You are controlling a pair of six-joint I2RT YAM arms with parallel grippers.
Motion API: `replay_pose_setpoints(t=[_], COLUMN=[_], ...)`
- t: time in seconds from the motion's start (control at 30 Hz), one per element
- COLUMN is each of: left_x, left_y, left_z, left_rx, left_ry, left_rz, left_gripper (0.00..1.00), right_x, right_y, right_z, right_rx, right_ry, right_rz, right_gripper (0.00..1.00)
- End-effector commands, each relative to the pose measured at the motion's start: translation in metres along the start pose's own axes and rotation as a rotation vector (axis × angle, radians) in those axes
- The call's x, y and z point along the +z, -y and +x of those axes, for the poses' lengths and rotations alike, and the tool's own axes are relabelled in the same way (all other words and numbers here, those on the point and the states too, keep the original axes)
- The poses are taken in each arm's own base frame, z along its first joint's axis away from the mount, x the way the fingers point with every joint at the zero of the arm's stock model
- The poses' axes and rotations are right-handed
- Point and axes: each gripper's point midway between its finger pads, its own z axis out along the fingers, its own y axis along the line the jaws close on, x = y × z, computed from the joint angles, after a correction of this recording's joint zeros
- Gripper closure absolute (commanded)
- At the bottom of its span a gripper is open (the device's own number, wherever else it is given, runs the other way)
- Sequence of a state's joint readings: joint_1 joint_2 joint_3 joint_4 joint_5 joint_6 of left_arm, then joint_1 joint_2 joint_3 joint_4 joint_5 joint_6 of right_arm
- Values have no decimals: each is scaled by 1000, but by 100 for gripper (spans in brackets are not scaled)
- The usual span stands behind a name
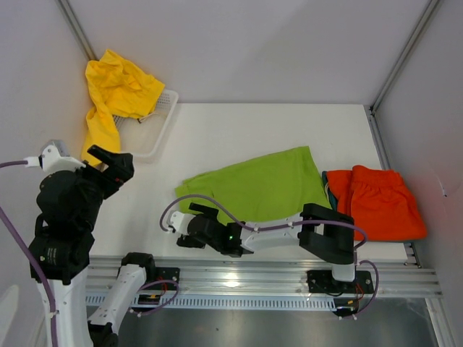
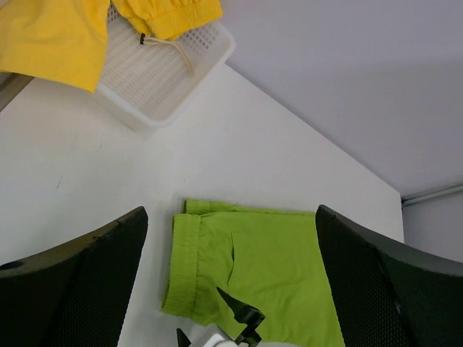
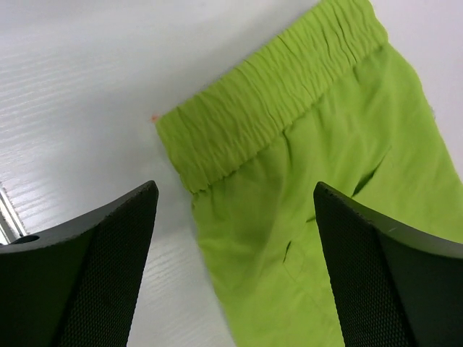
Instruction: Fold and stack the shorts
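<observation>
Folded lime green shorts point(image 1: 257, 188) lie flat mid-table, waistband to the left. They also show in the left wrist view point(image 2: 260, 267) and the right wrist view point(image 3: 318, 166). My right gripper point(image 1: 182, 225) is open and empty, low over the waistband's near-left corner point(image 3: 235, 188). My left gripper point(image 1: 108, 163) is open and empty, raised high at the left, looking down at the table point(image 2: 231, 217). Orange-red shorts point(image 1: 382, 202) lie folded at the right, with a dark teal edge point(image 1: 330, 189) showing beneath them. Yellow shorts point(image 1: 116, 90) hang over the basket, and also show in the left wrist view point(image 2: 51, 36).
A white plastic basket point(image 1: 158, 129) stands at the back left against the wall, also in the left wrist view point(image 2: 170, 79). Grey walls close in the table at the back and sides. A metal rail point(image 1: 253, 278) runs along the near edge.
</observation>
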State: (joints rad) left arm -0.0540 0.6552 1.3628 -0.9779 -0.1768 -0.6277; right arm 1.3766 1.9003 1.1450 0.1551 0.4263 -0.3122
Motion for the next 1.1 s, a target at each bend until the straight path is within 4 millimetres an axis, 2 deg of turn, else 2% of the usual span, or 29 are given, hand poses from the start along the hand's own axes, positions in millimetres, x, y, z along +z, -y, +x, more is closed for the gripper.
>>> replay_pose_setpoints(t=[0.0,0.13,0.3,0.5,0.63,0.67,0.87,1.0,1.03,1.07], left_x=[-8,-8,-2,7,8,8,8,10,11,12], left_y=[-8,-7,-9,-9,-8,-9,-9,-10,-10,-11], left_z=[-7,-5,2,13,13,15,14,17,19,20], left_rx=[44,50,56,61,61,64,71,78,80,81], left_ry=[12,5,-12,-46,-44,-48,-46,-55,-59,-63], left_rz=[-42,-31,-34,-24,-19,-18,-18,-18,-17,-18], left_gripper=[1,1,1,1,1,1,1,1,1,1], right_x=[2,8,20,27,34,34,45,53,56,56], right_y=[-6,-21,-28,-20,-12,-6,-5,-7,-7,-6], right_z=[-40,-31,-15,1,7,6,18,36,43,44], right_rx=[-90,-172,-267,-349,-418,-440,-479,-521,-526,-520], right_ry=[100,63,-4,-67,-101,-111,-152,-194,-208,-208], right_rz=[-35,-76,-48,4,86,127,136,164,165,170], right_gripper=[11,13,15,16,18,19,28,36,45,51])
